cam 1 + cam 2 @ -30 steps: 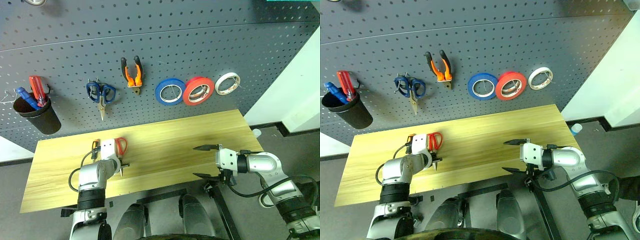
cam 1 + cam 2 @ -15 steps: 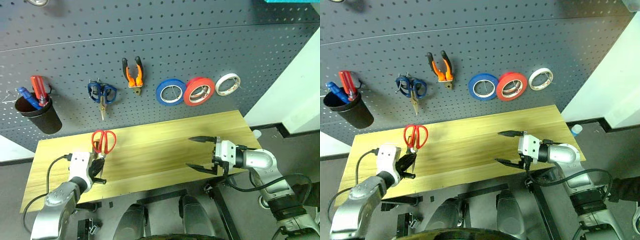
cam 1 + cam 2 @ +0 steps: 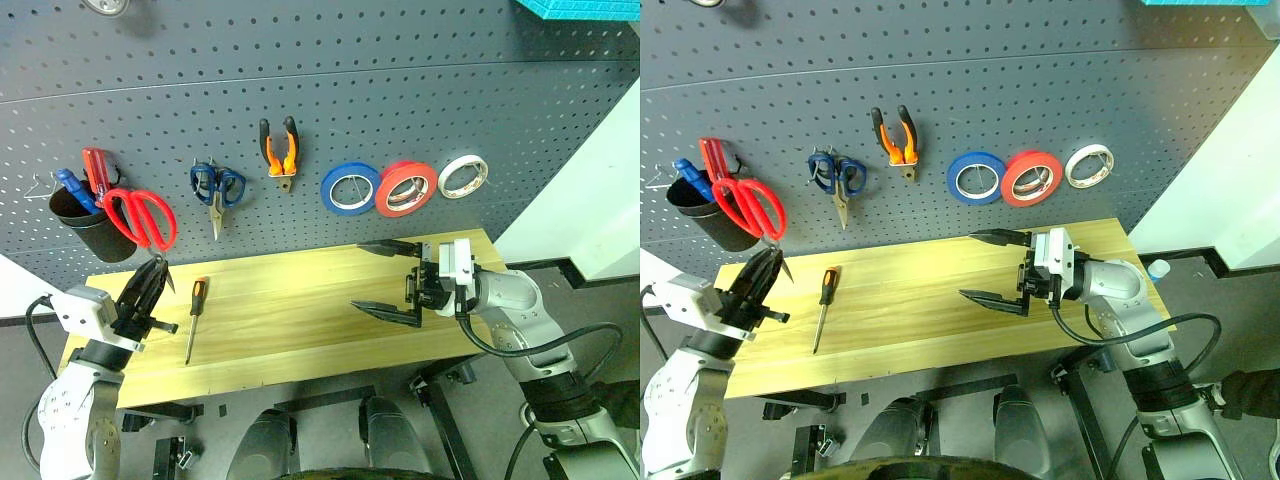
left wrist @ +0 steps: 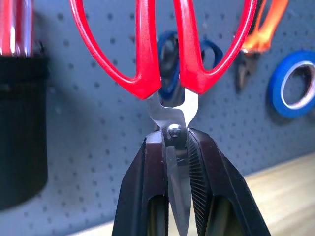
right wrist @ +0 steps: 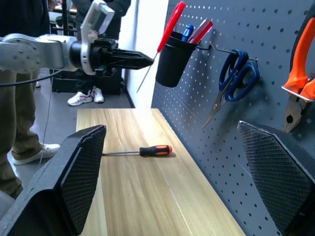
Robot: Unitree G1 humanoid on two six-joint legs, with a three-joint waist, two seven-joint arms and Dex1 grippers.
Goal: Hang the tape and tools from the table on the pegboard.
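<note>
Left hand [image 3: 150, 285] gripping red scissors [image 3: 140, 217], screwdriver [image 5: 140, 151] on table [image 5: 128, 196]

It was a workshop: a grey pegboard [image 3: 400, 90] held pliers [image 3: 279, 148], scissors [image 3: 215, 187] and tape rolls [image 3: 405, 188] above a wooden bench [image 3: 290, 310].
</note>
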